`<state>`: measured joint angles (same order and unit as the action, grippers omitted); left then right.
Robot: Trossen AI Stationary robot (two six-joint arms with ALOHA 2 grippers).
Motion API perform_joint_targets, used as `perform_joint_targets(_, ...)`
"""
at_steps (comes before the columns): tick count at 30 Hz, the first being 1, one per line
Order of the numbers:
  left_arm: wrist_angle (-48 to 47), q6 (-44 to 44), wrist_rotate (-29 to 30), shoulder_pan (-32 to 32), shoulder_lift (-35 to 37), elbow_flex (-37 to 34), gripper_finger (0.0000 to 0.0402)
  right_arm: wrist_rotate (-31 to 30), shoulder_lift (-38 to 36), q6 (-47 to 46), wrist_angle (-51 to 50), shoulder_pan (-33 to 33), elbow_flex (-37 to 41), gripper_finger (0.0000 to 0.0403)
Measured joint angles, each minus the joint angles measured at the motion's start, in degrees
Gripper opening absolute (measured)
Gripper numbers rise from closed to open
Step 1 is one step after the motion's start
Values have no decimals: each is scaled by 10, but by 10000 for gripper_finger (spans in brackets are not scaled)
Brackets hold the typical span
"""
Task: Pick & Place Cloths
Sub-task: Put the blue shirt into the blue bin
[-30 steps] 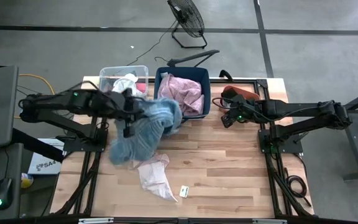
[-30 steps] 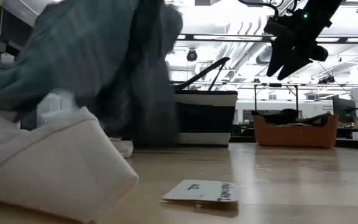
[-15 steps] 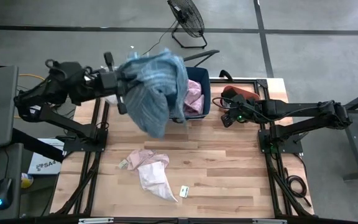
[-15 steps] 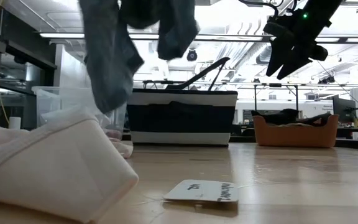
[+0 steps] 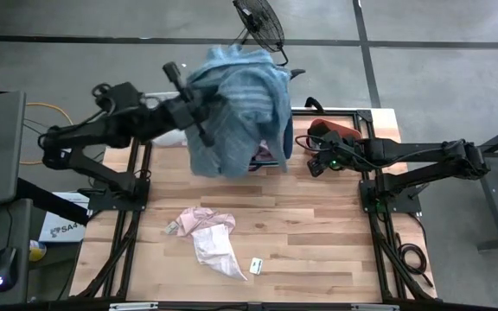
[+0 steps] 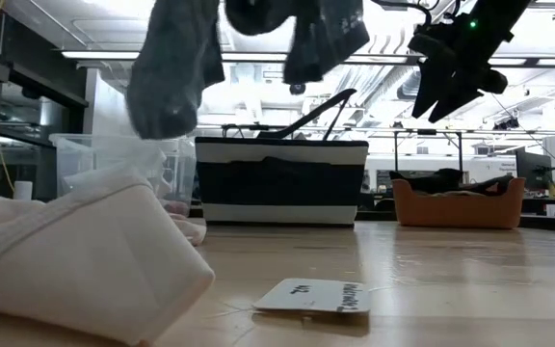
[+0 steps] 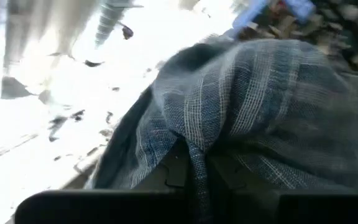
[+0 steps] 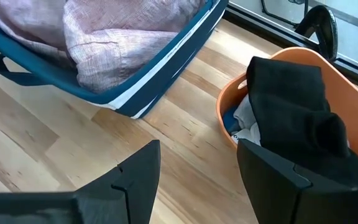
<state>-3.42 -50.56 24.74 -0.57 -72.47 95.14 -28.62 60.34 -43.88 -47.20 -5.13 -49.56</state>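
Note:
My left gripper (image 5: 199,114) is shut on the large teal-blue plaid cloth (image 5: 236,108), high above the table's far side, over the dark blue basket (image 5: 289,136). In the low view the cloth (image 6: 176,72) hangs in two lobes at the top of the picture. A mauve-pink cloth (image 8: 114,37) lies in the blue basket (image 8: 166,68). A pale pink cloth (image 5: 210,240) lies flat on the table's near middle; it fills the low view's near left (image 6: 75,260). My right gripper (image 5: 316,164) hovers open beside the basket's right end (image 8: 197,180). My left gripper holds the plaid cloth by a bunched fold (image 7: 194,152) pinched between its two fingers (image 7: 176,171); how many layers, I cannot tell. The cloth is lifted clear of the table. It drapes over the gripper and hangs slack below it (image 5: 214,155).
An orange bin (image 8: 328,93) holding dark cloth (image 8: 291,106) stands right of the blue basket, close under my right gripper. A small white paper tag (image 5: 256,266) lies near the table's near edge. A small grey-green piece (image 5: 172,228) lies beside the pink cloth. Bare wood lies across the table's right half.
My left gripper has risen from the table's left middle and swung toward the far edge and right, carrying the plaid cloth. The cloth, which partly lay on the table over the pink cloth, is now lifted clear and hangs above the blue basket, uncovering the pink cloth.

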Motion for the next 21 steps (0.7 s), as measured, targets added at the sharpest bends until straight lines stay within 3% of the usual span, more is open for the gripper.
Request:
perform_joint_targets(4, 46, 7, -20, 55, -27, 0, 17, -1, 0, 2, -1, 0, 0, 205)
perform_joint_targets(13, 95, 167, -217, 228, -74, 0, 17, -32, 0, 6, -8, 0, 0, 205)
perform_joint_targets(21, 118, 291, -314, 317, -98, 0, 17, -33, 0, 6, -17, 0, 0, 205)
